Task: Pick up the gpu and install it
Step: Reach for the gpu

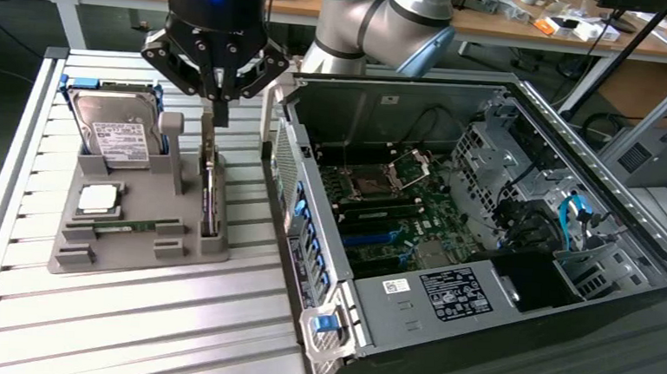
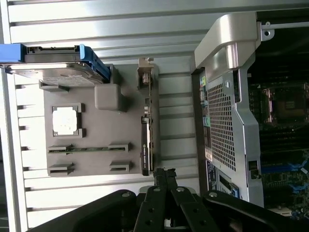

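The black two-fingered gripper (image 1: 216, 115), jaws pressed together on nothing, was pictured just above the thin dark circuit card, the gpu (image 1: 209, 188). The gpu was stood edge-on at three o'clock on the grey plastic tray (image 1: 132, 249). The open black computer case (image 1: 397, 95) and its green motherboard (image 1: 390, 208) were shown in the exterior view, and the card's top edge was seen from directly overhead in the wrist view.

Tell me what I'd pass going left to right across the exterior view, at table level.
hard drive → gpu, standing on edge in its slot → open computer case
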Controlling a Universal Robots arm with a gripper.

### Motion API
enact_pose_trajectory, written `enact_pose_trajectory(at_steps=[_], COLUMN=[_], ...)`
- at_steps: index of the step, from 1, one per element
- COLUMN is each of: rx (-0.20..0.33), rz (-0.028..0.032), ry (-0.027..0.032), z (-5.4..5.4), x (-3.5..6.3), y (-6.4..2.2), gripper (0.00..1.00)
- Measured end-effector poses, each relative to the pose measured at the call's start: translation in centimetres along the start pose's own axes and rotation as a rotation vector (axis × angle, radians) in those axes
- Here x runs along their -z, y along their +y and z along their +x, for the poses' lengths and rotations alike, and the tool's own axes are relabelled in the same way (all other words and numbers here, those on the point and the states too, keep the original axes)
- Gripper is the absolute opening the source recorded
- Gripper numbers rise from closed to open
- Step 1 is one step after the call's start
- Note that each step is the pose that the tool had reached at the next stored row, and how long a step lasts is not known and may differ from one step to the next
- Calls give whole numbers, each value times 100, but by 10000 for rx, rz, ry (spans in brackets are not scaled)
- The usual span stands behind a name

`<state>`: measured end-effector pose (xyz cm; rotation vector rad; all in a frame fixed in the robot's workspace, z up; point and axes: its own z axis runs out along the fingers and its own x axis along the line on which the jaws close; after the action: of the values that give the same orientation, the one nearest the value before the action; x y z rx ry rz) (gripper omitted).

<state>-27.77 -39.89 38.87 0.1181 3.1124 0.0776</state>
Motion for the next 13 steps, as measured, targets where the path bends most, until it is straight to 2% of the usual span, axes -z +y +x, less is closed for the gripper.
enact_pose_trajectory(at_steps=[13], rx=[0], rz=[0], ry=[0], z=[77], x=[-2], y=[-6], gripper=[11])
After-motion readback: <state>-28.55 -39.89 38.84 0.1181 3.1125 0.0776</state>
